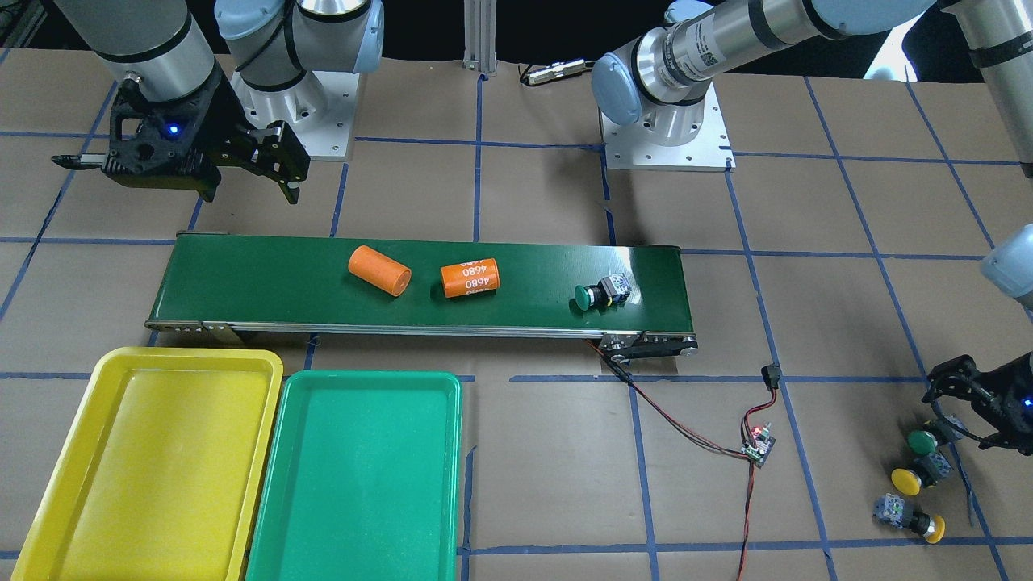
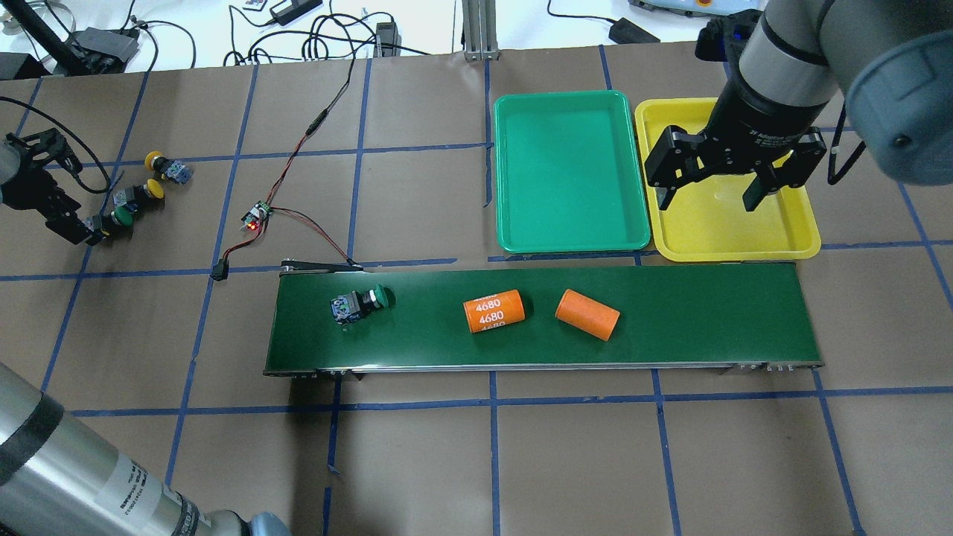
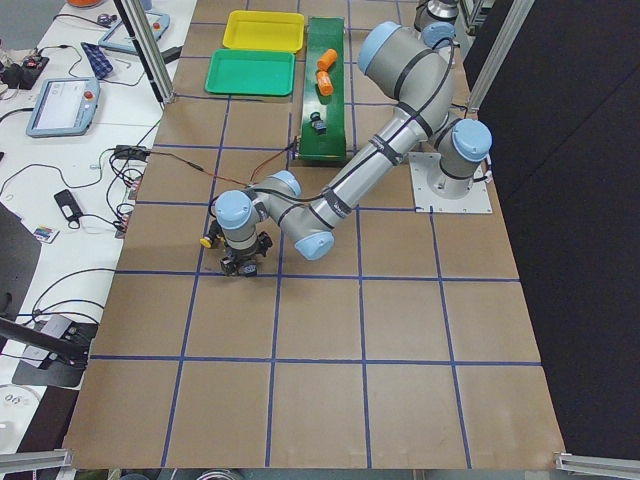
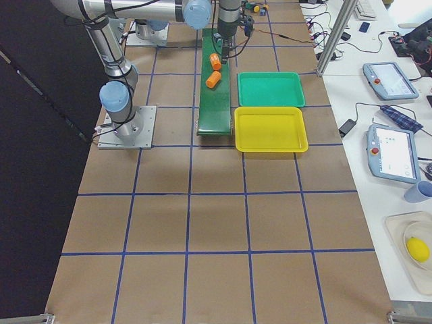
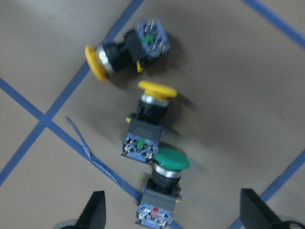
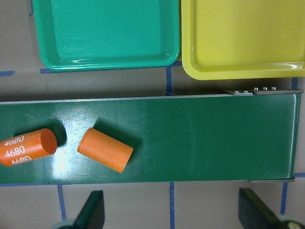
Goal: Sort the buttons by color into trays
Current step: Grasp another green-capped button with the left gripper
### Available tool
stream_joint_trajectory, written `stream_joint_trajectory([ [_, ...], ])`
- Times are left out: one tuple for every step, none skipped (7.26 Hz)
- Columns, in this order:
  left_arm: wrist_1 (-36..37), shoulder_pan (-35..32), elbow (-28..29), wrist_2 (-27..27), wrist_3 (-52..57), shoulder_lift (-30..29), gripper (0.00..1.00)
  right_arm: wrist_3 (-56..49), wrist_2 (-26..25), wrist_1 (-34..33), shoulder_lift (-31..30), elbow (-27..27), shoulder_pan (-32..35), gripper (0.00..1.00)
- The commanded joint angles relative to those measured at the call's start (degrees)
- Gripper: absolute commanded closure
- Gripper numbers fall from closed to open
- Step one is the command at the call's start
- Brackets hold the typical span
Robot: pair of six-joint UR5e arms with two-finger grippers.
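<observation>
A green-capped push-button with a black-and-grey blocky body (image 5: 164,188) lies on the brown paper-covered table (image 2: 447,461), between the fingers (image 5: 95,212) of the left gripper (image 5: 174,217). Its cap points away from the gripper. The left gripper's jaws stand wide apart, both fingers are clear of the button, and it grips nothing.

Just beyond that cap lies a yellow-capped button (image 5: 147,119), its grey block close to the green dome. A second yellow-capped button (image 5: 126,50) lies farther out still, on its side.

Another green-capped button (image 2: 361,303) lies well apart from both grippers, on the long dark-green conveyor belt (image 2: 670,327), at the end nearer the left gripper. Between the left gripper and the belt sits a small circuit board with a red light (image 2: 257,216), trailing red and black wires.

The right gripper (image 2: 707,201) hangs in the air near the belt's other end, its jaws spread wide and holding nothing. Between it and the belt's button lie a plain orange cylinder (image 2: 587,314), the closer one, and an orange cylinder printed 4680 (image 2: 493,310).

Across the belt from the right gripper lies a bright yellow plastic tray (image 2: 737,254). A green plastic tray (image 2: 569,97) lies just beside it, toward the left gripper's side.
</observation>
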Motion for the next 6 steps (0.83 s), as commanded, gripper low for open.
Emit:
stream_joint_trajectory([
  [0.1,0.2,0.8,-0.8,0.2,-1.6,0.21,0.0,-0.1,-0.1,0.1,0.1,0.0,0.0],
  [0.3,0.1,0.8,-1.8,0.2,-1.6,0.47,0.0,-0.1,-0.1,0.1,0.1,0.0,0.0],
  [0.2,-0.2,0.5,-2.1,0.0,-1.5,0.68,0.0,-0.1,0.0,0.1,0.1,0.0,0.0],
  [-0.6,-0.7,-0.5,-1.4,-0.5,0.4,1.0,0.0,0.0,-0.1,0.1,0.1,0.0,0.0],
  [-3.6,-0.8,-1.6,-1.3,-0.5,3.4,1.0,-0.1,0.1,-0.1,0.0,0.1,0.0,0.0],
  [-7.7,-2.5,-4.2,-1.3,-0.9,8.5,1.0,0.0,0.5,-0.3,0.0,0.1,0.0,0.0],
])
